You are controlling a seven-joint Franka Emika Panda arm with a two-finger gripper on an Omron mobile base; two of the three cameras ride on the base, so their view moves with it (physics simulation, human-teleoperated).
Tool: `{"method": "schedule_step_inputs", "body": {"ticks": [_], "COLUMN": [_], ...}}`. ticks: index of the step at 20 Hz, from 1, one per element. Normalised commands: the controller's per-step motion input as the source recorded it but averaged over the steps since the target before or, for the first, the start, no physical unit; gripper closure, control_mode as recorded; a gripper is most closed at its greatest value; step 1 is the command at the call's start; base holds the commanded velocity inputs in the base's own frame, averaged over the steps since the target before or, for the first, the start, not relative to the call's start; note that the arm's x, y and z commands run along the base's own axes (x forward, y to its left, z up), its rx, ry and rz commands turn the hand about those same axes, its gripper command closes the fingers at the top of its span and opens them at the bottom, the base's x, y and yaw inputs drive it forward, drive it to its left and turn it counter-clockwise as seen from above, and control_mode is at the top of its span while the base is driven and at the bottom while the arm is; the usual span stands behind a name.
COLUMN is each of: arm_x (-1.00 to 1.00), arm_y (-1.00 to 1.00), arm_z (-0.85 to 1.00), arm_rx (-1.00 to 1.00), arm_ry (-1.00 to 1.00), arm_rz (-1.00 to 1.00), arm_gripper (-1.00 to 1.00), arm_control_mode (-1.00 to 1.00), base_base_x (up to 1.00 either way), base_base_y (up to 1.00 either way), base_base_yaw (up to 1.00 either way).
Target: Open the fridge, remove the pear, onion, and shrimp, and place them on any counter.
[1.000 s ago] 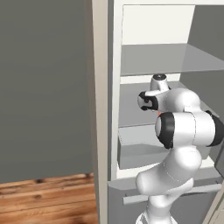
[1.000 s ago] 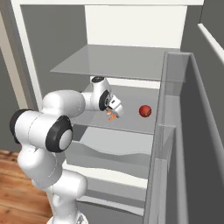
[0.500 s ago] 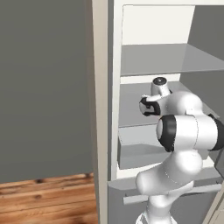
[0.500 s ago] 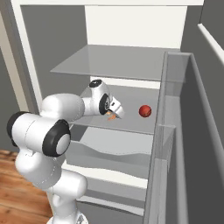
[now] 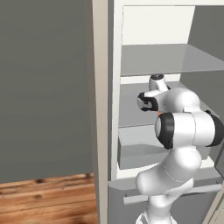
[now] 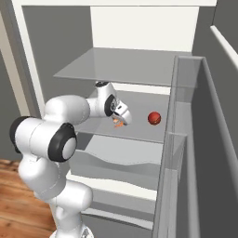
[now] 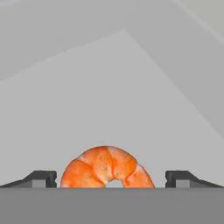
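Hand view: the gripper (image 7: 111, 179) stands spread wide, its dark fingertips (image 7: 41, 178) either side of the orange curled shrimp (image 7: 106, 168), apart from it, on a grey shelf (image 7: 109, 100). From the right base camera, the white arm (image 6: 69, 118) reaches into the open fridge (image 6: 139, 28) at its middle shelf, the shrimp under the gripper; the dark-red onion (image 6: 154, 118) sits just right of it on that shelf. No lettering is legible.

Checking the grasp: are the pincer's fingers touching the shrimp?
Apart. Hand view shows both fingers standing clear of the shrimp, shelf showing between.
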Motion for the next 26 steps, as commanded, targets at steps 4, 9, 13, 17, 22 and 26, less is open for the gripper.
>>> {"method": "schedule_step_inputs", "body": {"ticks": [4, 9, 13, 17, 22, 26], "arm_x": [-0.72, -0.69, -0.58, -0.23, -0.47, -0.93], "arm_y": [0.05, 0.15, 0.22, 0.05, 0.01, 0.00], "arm_z": [-0.95, -1.00, -1.00, -1.00, -0.69, -0.46], "arm_rx": [0.03, 0.01, 0.02, 0.09, 0.04, 0.00], "arm_ry": [0.10, 0.00, 0.00, 0.00, -0.03, -0.08], "arm_rz": [0.00, 0.00, 0.00, -0.01, 0.00, 0.00], "arm_gripper": [-1.00, 1.00, 1.00, 1.00, 1.00, 1.00], "arm_control_mode": [-1.00, -1.00, -1.00, -1.00, -1.00, -1.00], "base_base_x": [0.00, 0.00, 0.00, 0.00, 0.00, 0.00], "base_base_y": [0.00, 0.00, 0.00, 0.00, 0.00, 0.00], "base_base_yaw": [0.00, 0.00, 0.00, 0.00, 0.00, 0.00]}}
